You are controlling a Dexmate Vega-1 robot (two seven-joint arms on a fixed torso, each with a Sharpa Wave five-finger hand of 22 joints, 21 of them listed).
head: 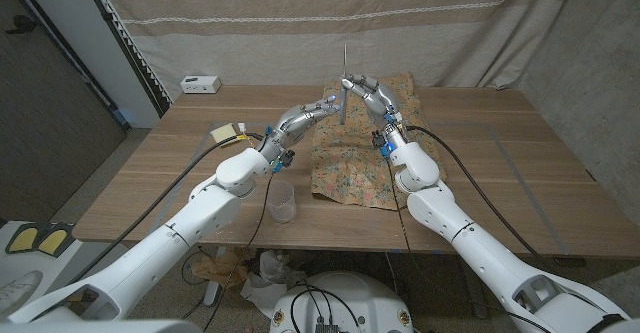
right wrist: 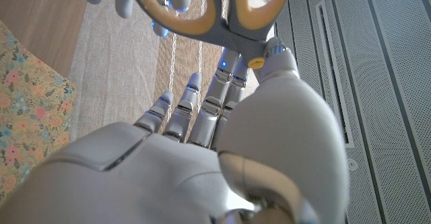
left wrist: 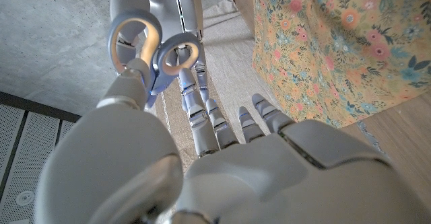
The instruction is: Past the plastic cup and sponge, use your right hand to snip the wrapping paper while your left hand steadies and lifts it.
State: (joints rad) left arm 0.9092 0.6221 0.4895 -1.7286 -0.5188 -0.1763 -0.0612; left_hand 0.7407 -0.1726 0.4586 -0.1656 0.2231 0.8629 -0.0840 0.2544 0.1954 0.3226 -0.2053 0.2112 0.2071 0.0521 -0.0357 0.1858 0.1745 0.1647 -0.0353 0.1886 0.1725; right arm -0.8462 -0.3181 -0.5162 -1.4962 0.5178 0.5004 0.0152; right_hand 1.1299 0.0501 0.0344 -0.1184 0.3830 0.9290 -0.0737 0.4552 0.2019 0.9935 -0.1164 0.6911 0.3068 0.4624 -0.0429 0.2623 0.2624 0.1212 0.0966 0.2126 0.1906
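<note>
The wooden table carried floral wrapping paper, a plastic cup, a sponge and a white box.

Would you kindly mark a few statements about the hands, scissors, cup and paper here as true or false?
1. The right hand holds the scissors. True.
2. The plastic cup lies tipped over on the wrapping paper. False: it stands upright on bare wood beside the paper.
3. The scissors point upward above the table. True.
4. The sponge sits inside the cup. False: it lies apart, farther back.
5. The left hand holds the cup. False: it reaches toward the scissors.
</note>
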